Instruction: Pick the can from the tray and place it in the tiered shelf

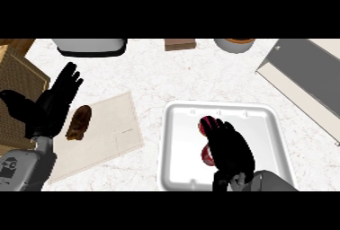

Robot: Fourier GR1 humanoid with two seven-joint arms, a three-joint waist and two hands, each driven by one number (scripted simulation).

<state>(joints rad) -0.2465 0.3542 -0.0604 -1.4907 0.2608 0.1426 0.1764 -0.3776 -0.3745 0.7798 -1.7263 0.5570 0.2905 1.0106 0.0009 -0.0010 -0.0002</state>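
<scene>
Tray (178, 134), white w/ raised rim, serves as landmark: it sits on the pale marbled counter (199, 72) toward the view's lower right. Inside the tray lies the can (207, 125), red, on its side; only its upper end and a sliver of its lower left side show, the rest hidden by the right hand (229, 148). Right hand is over the tray's middle, fingers extended over the can, thumb low near the tray's near rim; grey forearm enters below the tray's lower right corner. Whether the can is lifted off the tray floor cannot be told.

Left of the tray: a beige mat (113, 134), lying at a slight angle, its right edge near the tray's left rim. On the mat's far-left part rests a brown oblong item (79, 122), prob. a bread roll. Further left of the tray, the left hand (56, 101) is held up, fingers straight & spread, holding nothing, beside a wooden unit (20, 81) at the view's left edge.

Beyond the tray, along the counter's far edge: a grey appliance (90, 46) (upper left), a small brown block (179, 44), a round bowl-like vessel (234, 44). Up and right of the tray: the tiered shelf (305, 72), grey, set diagonally, well apart from the can.
</scene>
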